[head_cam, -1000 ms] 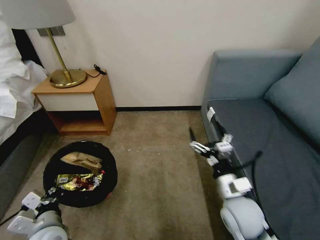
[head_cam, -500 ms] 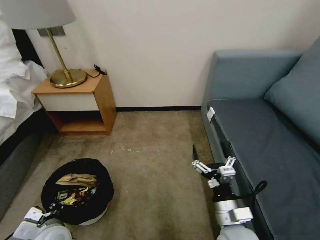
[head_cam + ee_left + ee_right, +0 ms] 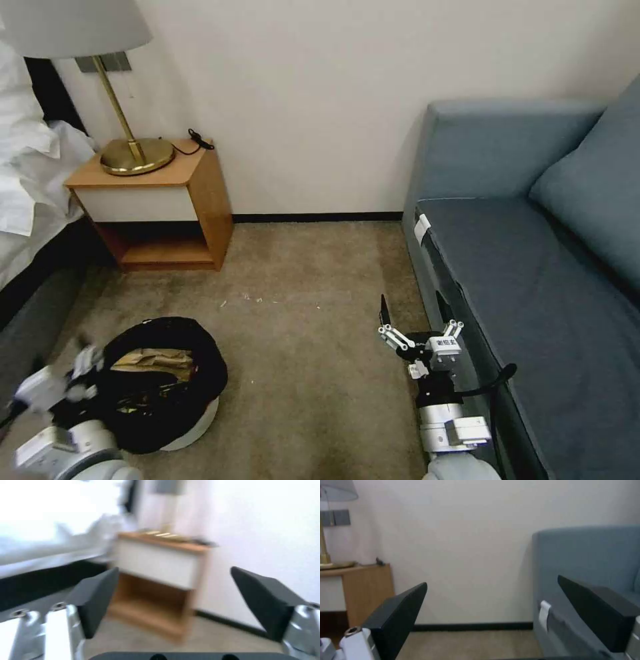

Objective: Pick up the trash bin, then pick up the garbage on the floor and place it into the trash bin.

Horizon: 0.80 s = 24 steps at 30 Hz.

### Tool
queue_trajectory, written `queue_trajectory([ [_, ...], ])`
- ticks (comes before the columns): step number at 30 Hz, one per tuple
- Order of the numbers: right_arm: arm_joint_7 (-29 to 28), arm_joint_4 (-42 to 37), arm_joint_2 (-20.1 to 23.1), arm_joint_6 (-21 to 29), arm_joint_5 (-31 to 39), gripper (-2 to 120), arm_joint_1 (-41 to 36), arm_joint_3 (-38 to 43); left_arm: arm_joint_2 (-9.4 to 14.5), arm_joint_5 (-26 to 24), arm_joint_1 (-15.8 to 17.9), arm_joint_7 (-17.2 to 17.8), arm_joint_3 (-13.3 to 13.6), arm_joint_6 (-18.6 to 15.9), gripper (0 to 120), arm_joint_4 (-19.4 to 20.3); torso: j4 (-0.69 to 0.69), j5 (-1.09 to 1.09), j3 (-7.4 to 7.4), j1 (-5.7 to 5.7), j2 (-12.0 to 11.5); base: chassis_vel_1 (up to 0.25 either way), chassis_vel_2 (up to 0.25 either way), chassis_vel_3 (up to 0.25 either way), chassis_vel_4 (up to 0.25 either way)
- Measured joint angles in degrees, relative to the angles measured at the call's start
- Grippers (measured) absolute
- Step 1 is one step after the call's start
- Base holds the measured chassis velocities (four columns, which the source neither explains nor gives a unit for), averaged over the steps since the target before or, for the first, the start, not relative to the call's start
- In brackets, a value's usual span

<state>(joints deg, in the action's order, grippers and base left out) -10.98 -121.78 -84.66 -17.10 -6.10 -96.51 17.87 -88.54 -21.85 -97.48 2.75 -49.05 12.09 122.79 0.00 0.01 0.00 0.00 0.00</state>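
Observation:
The trash bin (image 3: 201,419), round with a whitish wall and a black bag liner, sits on the carpet at lower left. Garbage lies inside it: a brown paper bag (image 3: 155,360) on top, darker packets beneath it that I cannot make out. My left gripper (image 3: 70,377) hovers blurred just left of the bin's rim, apart from it. The left wrist view shows this gripper (image 3: 173,600) open with nothing between its fingers. My right gripper (image 3: 413,313) hangs open and empty beside the sofa's front edge. In the right wrist view it (image 3: 493,615) faces the wall.
A wooden nightstand (image 3: 167,213) with a brass lamp (image 3: 133,157) stands against the wall at left, a bed (image 3: 27,200) beside it. A blue-grey sofa (image 3: 533,280) fills the right side. Bare carpet (image 3: 313,347) with small crumbs lies between.
The bin came nearer to me across the carpet. My left gripper has let go of its rim and swung left. The right arm pulled back and lower.

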Motion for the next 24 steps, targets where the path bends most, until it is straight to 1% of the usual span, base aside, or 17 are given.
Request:
queue_trajectory([
  [1,0.0,0.0,0.0,0.0,0.0,100,0.0,0.0,0.0,0.0,0.0,0.0,0.0,0.0,86,0.0,0.0,0.0,0.0,0.0,0.0,0.0,0.0,0.0,0.0],
  [3,0.4,0.6,-0.5,-3.6,-0.1,100,0.2,0.9,0.8,-0.9,0.3,-6.3,1.7,1.2,94,-0.1,0.0,0.0,0.0,0.0,0.0,0.0,0.0,0.0,0.0],
  [4,1.3,1.2,-1.1,-6.3,-0.2,100,0.4,2.0,1.1,-0.8,0.5,-8.9,3.1,1.5,99,-0.3,0.0,0.0,0.0,0.0,0.0,0.0,0.0,0.0,0.0],
  [5,1.9,1.4,-1.3,-7.7,-0.3,100,0.3,2.8,1.2,-0.2,0.6,-10.5,4.7,1.5,100,-0.2,-0.01,-0.01,0.0,0.0,0.0,0.0,0.0,0.0,0.0],
  [6,1.9,1.4,-1.3,-7.7,-0.3,100,0.3,2.8,1.2,-0.2,0.6,-10.5,4.7,1.5,100,-0.2,-0.01,-0.01,0.0,0.0,0.0,0.0,0.0,0.0,0.0],
  [8,2.1,1.8,-1.5,-9.2,-0.4,100,-0.4,3.3,1.1,0.5,0.8,-11.9,7.0,2.2,100,-0.2,-0.01,0.0,0.0,0.0,0.0,0.0,0.0,0.0,0.0],
  [9,2.1,2.1,-1.5,-9.6,-0.4,100,-0.7,3.4,0.8,0.6,0.8,-12.4,7.5,3.0,100,-0.2,-0.01,0.0,0.0,0.0,0.0,0.0,0.0,0.0,0.0],
  [10,2.1,2.3,-1.5,-10.2,-0.6,100,-1.0,3.7,0.4,1.0,0.9,-13.3,7.6,3.5,100,-0.2,-0.01,0.0,0.0,0.0,0.0,0.0,0.0,0.0,0.0],
  [11,2.1,2.3,-1.5,-10.2,-0.6,100,-1.0,3.7,0.4,1.0,0.9,-13.3,7.6,3.5,100,-0.2,-0.01,0.0,0.0,0.0,0.0,0.0,0.0,0.0,0.0],
  [14,0.9,2.6,-1.5,-10.7,-1.5,100,-1.5,4.9,-0.8,3.9,0.3,-17.0,6.9,4.8,100,-0.5,0.0,0.0,0.0,0.0,0.0,0.0,0.0,0.0,0.0],
  [15,0.9,2.6,-1.5,-10.7,-1.5,100,-1.5,4.9,-0.8,3.9,0.3,-17.0,6.9,4.8,100,-0.5,0.0,0.0,0.0,0.0,0.0,0.0,0.0,0.0,0.0],
  [17,0.5,2.4,-1.5,-10.5,-1.6,100,-1.4,6.4,-1.6,5.8,-0.4,-17.5,6.6,5.1,100,-0.2,0.0,0.0,0.0,0.0,0.0,0.0,0.0,0.0,0.0],
  [20,1.2,2.0,-1.1,-10.4,-1.4,100,-0.6,8.0,-1.9,6.1,-1.0,-16.5,6.5,4.9,100,0.8,-0.01,0.0,0.0,0.0,0.0,0.0,0.0,0.0,0.0],
  [22,3.5,1.7,-0.3,-10.6,-0.8,100,2.0,10.3,-1.9,6.2,-1.8,-15.4,6.4,3.8,100,2.4,0.0,0.0,0.0,0.0,0.0,0.0,0.0,0.0,0.0],
  [24,5.9,1.0,0.4,-10.5,0.7,100,4.0,11.4,-1.9,5.1,-2.3,-15.0,6.2,2.3,100,4.0,0.01,0.0,0.0,0.0,0.0,0.0,0.0,0.0,0.0],
])
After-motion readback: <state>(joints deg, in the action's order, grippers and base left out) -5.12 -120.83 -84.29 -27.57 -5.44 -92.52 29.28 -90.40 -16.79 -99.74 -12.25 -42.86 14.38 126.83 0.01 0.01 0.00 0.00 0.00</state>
